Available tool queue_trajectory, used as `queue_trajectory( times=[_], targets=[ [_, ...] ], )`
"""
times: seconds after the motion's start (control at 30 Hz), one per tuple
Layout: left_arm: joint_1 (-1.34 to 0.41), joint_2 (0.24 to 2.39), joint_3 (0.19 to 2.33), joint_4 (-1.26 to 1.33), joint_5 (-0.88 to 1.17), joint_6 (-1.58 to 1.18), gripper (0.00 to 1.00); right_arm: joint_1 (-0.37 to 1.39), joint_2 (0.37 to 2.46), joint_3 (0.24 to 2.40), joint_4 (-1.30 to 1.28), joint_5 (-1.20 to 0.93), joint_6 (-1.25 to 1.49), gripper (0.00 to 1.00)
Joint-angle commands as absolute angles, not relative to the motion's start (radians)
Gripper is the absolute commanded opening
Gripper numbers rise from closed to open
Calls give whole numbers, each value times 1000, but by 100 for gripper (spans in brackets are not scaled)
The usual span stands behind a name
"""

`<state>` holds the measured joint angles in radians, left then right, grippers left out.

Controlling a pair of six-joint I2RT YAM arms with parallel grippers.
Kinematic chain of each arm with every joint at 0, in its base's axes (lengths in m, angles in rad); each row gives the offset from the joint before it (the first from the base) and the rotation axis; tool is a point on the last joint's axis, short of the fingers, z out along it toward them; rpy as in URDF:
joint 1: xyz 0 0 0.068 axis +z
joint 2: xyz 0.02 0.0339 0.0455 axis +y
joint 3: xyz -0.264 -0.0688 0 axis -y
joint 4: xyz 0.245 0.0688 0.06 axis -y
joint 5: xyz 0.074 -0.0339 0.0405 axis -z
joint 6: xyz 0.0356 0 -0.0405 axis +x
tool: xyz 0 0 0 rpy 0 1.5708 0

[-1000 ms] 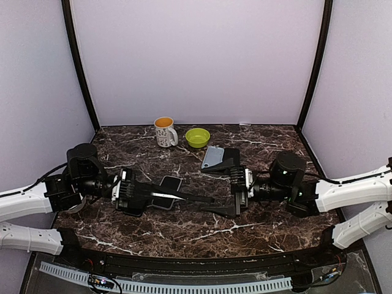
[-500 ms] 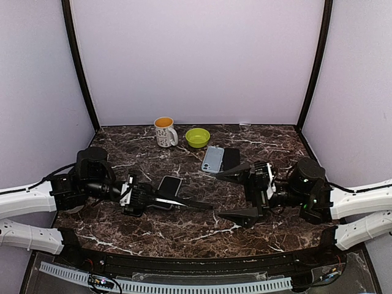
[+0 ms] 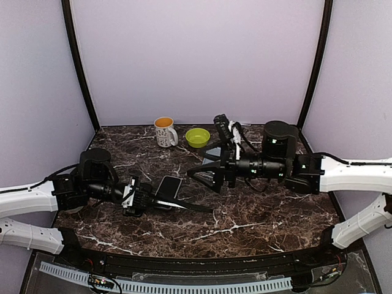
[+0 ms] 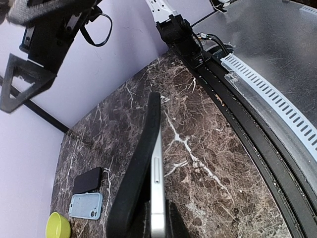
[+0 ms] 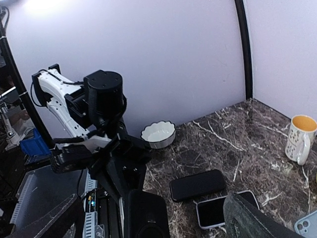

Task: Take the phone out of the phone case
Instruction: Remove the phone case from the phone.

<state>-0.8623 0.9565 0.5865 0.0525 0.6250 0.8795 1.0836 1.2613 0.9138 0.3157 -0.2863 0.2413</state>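
- Step in hand: separating phone from case, judged unfinished. Left gripper [image 3: 171,200] is clenched on the phone [image 4: 156,178], seen edge-on, its silver side against what looks like its black case [image 4: 136,168], held above the table [image 3: 263,214].
- Right gripper [image 3: 205,171]: fingers spread wide, empty, raised well apart from the phone.
- Next move, judged: right gripper must close on the free end and peel the case away.
- Containers: mug [image 3: 164,131], orange inside, contents unclear; green bowl [image 3: 197,136], empty; white bowl [image 5: 158,134], nothing showing.

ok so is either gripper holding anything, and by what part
The left gripper is shut on one end of the phone, held on edge. The right gripper is open, holding nothing.
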Motion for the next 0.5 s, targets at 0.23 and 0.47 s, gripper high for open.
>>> queue_trajectory(
  times=[0.23,0.47],
  targets=[
    [-867,970,612,95,628,886,0,1140,1449,1219,-235,-224,83,94],
    [-867,974,613,93,621,885,0,1189,1541,1288,-272,-203,78,84]
  ],
)
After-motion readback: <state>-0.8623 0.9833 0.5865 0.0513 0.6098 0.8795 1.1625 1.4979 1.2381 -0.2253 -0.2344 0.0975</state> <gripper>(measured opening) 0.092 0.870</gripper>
